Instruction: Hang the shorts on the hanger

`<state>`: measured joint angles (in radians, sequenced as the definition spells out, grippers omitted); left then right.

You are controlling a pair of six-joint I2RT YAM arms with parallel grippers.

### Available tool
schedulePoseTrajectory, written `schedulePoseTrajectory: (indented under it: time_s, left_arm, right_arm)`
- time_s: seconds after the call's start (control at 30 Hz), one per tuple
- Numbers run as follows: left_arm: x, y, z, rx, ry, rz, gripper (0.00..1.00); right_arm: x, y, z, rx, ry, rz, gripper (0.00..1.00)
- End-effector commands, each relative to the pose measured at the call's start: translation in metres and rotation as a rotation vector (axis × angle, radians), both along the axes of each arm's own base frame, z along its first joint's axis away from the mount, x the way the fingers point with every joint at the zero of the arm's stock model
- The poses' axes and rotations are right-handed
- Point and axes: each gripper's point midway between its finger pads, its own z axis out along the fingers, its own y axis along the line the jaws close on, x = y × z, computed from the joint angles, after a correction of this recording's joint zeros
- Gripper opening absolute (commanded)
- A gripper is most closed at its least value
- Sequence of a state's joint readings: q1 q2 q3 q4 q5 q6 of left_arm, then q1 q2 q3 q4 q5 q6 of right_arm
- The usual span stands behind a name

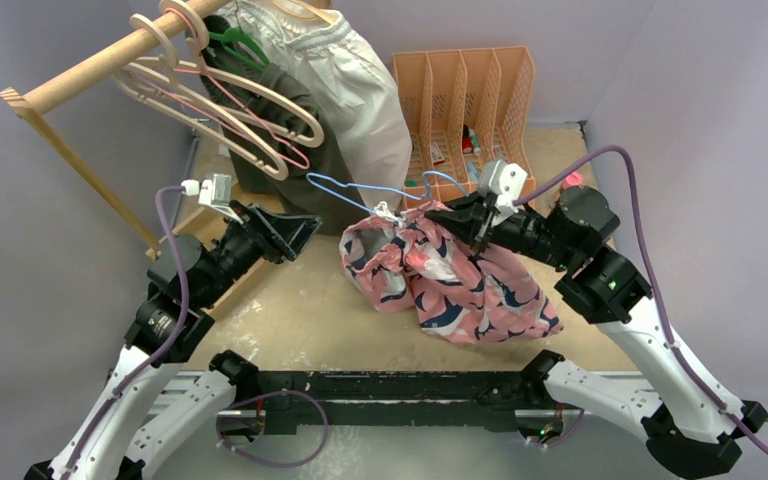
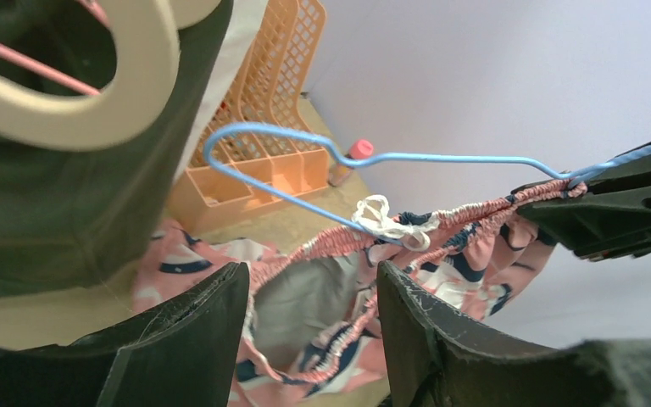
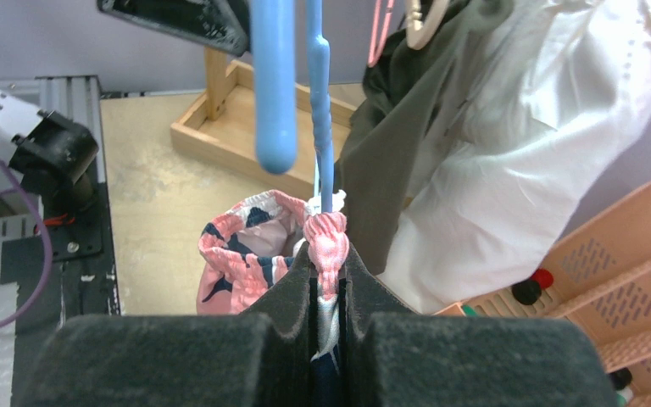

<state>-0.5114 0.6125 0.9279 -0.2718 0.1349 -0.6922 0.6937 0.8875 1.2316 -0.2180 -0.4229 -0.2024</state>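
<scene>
The pink shark-print shorts (image 1: pixel 445 280) hang bunched over the middle of the table, held up by their waistband. My right gripper (image 1: pixel 442 212) is shut on the waistband (image 3: pixel 328 246). The light-blue wire hanger (image 1: pixel 355 193) runs left from those jaws, with its wire at the waistband beside the white drawstring (image 2: pixel 386 220). Its hook is by my right gripper. In the left wrist view the hanger (image 2: pixel 347 161) and shorts (image 2: pixel 449 242) hang just ahead. My left gripper (image 1: pixel 305 232) is open and empty, short of the shorts' open waist (image 2: pixel 314 297).
A wooden rack at back left carries beige plastic hangers (image 1: pixel 230 110), a green hanger (image 1: pixel 242 45), a dark olive garment (image 1: pixel 305 160) and a white garment (image 1: pixel 360 90). An orange file organizer (image 1: pixel 470 100) stands at the back. A pink-capped bottle (image 1: pixel 572 180) is behind the right arm.
</scene>
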Motion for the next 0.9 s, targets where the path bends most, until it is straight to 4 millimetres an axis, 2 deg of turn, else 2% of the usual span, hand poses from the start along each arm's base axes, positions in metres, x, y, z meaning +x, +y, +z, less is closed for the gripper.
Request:
schedulePoseTrajectory:
  time_s: [0.0, 0.17, 0.3, 0.47, 0.67, 0.73, 0.87]
  left_arm:
    - [-0.006, -0.007, -0.001, -0.183, 0.117, -0.024, 0.55]
    - [0.001, -0.012, -0.039, -0.156, 0.208, -0.022, 0.54]
    - [0.009, -0.017, -0.061, -0.135, 0.263, -0.014, 0.52]
    - [0.016, -0.035, -0.073, -0.151, 0.306, -0.08, 0.52]
    - [0.022, -0.045, -0.089, -0.141, 0.349, -0.11, 0.52]
    - [0.022, -0.046, -0.093, -0.13, 0.353, -0.112, 0.48]
    - [0.022, -0.044, -0.094, -0.098, 0.34, -0.109, 0.29]
  right_arm:
    - [-0.005, -0.007, 0.045, 0.152, -0.074, -0.022, 0.0]
    - [-0.004, -0.008, 0.052, 0.182, -0.082, -0.032, 0.0]
    - [-0.007, -0.006, 0.053, 0.202, -0.077, -0.017, 0.0]
    - [-0.008, -0.002, 0.051, 0.208, -0.063, 0.004, 0.0]
    - [-0.009, -0.001, 0.049, 0.208, -0.054, 0.01, 0.0]
    - [-0.009, -0.001, 0.048, 0.208, -0.053, 0.009, 0.0]
    - [-0.009, 0.0, 0.045, 0.202, -0.048, 0.016, 0.0]
